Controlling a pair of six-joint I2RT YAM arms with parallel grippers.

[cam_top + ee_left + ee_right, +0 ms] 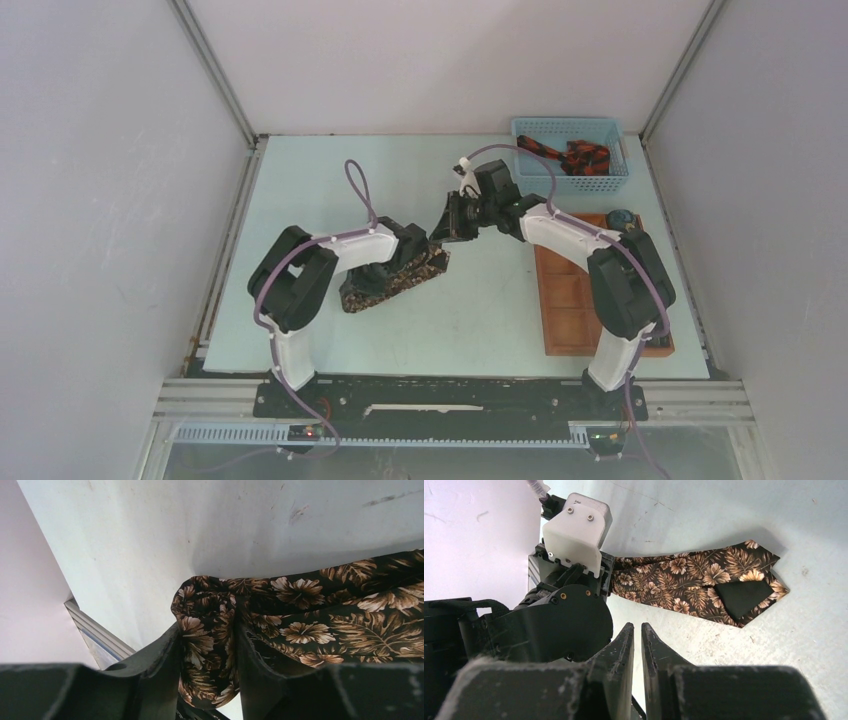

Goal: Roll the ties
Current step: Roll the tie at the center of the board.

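1. Left gripper (207, 632): jaws clamped on the bunched, partly rolled end of the brown floral tie (694, 577).
2. The tie's wide tip lies flat, unrolled, on the table (480, 310).
3. Right gripper (634, 630): fingers nearly together, empty, near the tie.
4. Black-and-red tie (580, 158) waits in the basket (522, 128); the rolling seems barely begun.

Pale table (480, 320), tie (684, 577), basket (520, 150), tray (565, 300) (compartmented)

The brown floral tie (300, 630) is soft, faintly glossy cloth (creased) on a matt, scuffed table (150, 555).
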